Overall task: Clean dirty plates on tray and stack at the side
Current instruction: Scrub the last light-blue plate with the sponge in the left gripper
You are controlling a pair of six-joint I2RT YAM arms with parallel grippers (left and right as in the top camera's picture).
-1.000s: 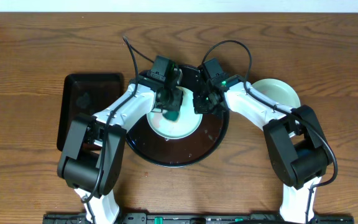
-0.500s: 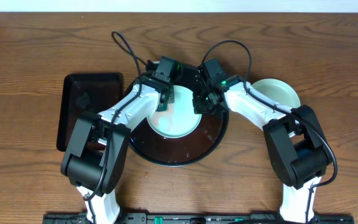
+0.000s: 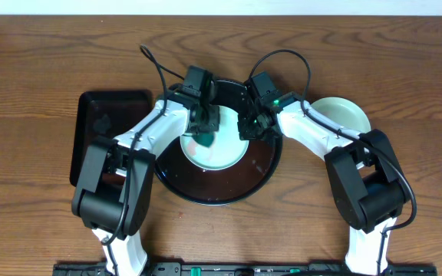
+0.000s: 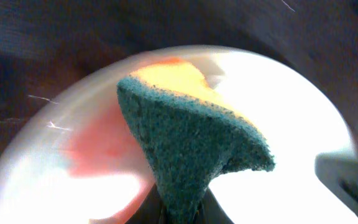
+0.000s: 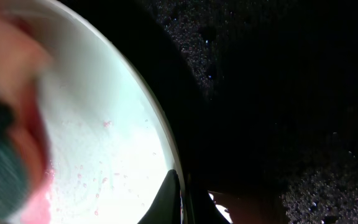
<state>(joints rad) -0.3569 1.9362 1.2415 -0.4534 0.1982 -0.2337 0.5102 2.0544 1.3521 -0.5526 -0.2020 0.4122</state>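
The brown wood-grain table point(image 3: 37, 69) carries everything. Near its middle lies the round tray point(image 3: 229, 195), glossy black with a low rim. A smaller rectangular tray point(image 3: 102, 130), also black, lies just to its left, partly under the left arm.

An aqua plate point(image 3: 225, 157) sits inside the round tray, toward its far side. A pale plate point(image 3: 344, 115) lies on the bare table to the right of the round tray, with the right arm crossing its near edge.

The teal sponge point(image 4: 191, 149), with a yellow-orange back, is pressed onto the aqua plate near its far left rim. A red sauce smear point(image 4: 98, 149) spreads on the plate surface just beside it. The right wrist view shows fine red specks on the plate's inner surface.

The left tool point(image 3: 206, 126) is clamped on the sponge, pinching its lower end. The right tool point(image 3: 250, 126) is at the plate's right edge, its fingers point(image 5: 169, 196) closed thinly on the rim of the aqua plate.
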